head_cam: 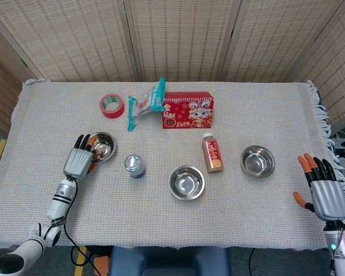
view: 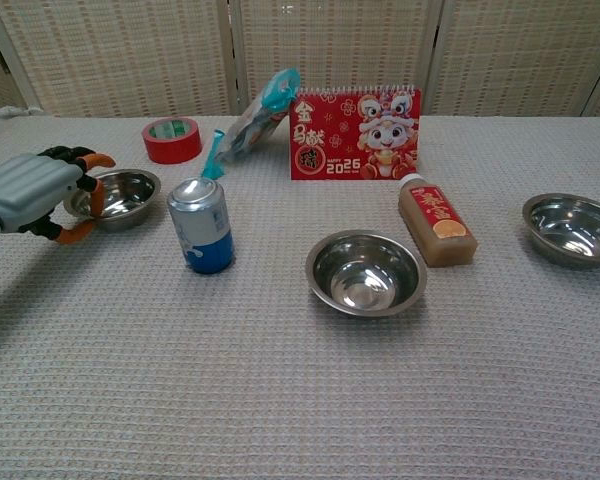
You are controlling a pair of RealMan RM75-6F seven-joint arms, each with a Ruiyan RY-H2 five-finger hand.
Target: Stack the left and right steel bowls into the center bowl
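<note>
Three steel bowls stand on the cloth-covered table. The left bowl [head_cam: 103, 147] [view: 122, 196] has my left hand [head_cam: 79, 161] [view: 32, 192] at its near left rim: the fingers reach over the rim and the thumb curls below, outside the bowl, with no firm grip showing. The centre bowl [head_cam: 187, 183] [view: 365, 272] is empty. The right bowl [head_cam: 257, 160] [view: 573, 227] stands alone. My right hand [head_cam: 325, 194] hovers near the table's right front corner, fingers spread, holding nothing; the chest view does not show it.
A blue-and-silver can [head_cam: 134, 165] [view: 201, 224] stands between the left and centre bowls. A brown drink bottle [head_cam: 212, 153] [view: 436, 218] lies between the centre and right bowls. At the back are a red calendar [head_cam: 188, 110], red tape [head_cam: 111, 105] and a snack packet [head_cam: 146, 103].
</note>
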